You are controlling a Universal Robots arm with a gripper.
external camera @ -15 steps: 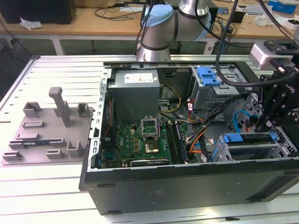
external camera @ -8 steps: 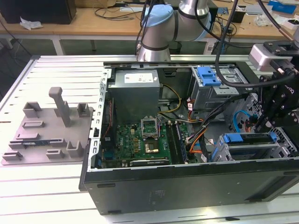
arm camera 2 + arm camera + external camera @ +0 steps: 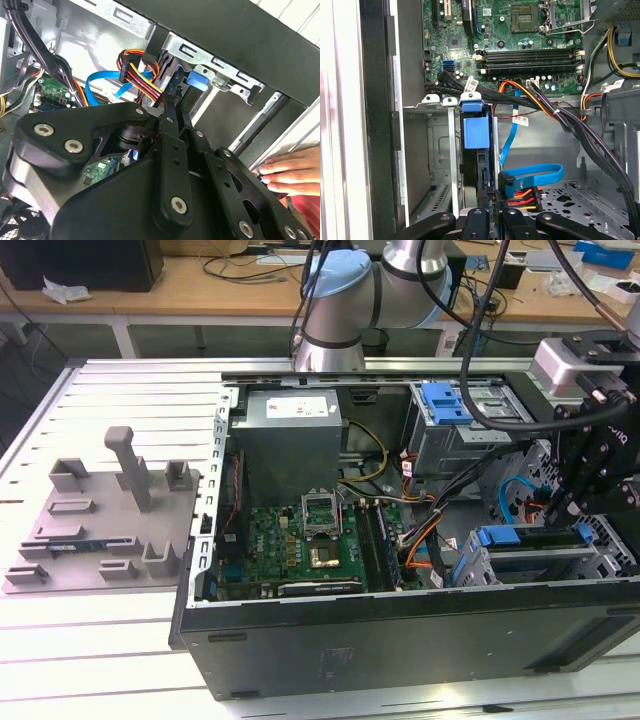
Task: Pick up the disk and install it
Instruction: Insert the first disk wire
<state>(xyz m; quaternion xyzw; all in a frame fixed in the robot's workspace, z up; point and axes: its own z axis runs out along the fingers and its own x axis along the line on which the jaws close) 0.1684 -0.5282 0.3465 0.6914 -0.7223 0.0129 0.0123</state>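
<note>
The arm (image 3: 340, 300) reaches in from the far side of the table (image 3: 90, 660) and bends over the open computer case (image 3: 400, 640). Its wrist hangs above the case corner at the exterior view's right. The gripper (image 3: 556, 508) points down into the drive cage (image 3: 605, 560). Its two black fingers (image 3: 172, 150) are long, flat bars with round screw heads. They lie almost together, with only a thin slit between them, and whether anything is pinched there, I cannot tell. The tips are close to a narrow edge of the disk (image 3: 476, 132); whether they touch it, I cannot tell.

The disk stands on its edge inside the cage, between thin silver sheet-metal walls, and its smooth blue plastic carrier shows in the first wrist view. Just beside it run a flat, glossy blue cable (image 3: 535, 175) and a bundle of red, orange and yellow wires (image 3: 522, 196). The green motherboard (image 3: 290, 540) lies on the case floor, next to a grey boxy power supply (image 3: 290, 435). A person's hand (image 3: 290, 172) rests outside the case, near its black wall.
</note>
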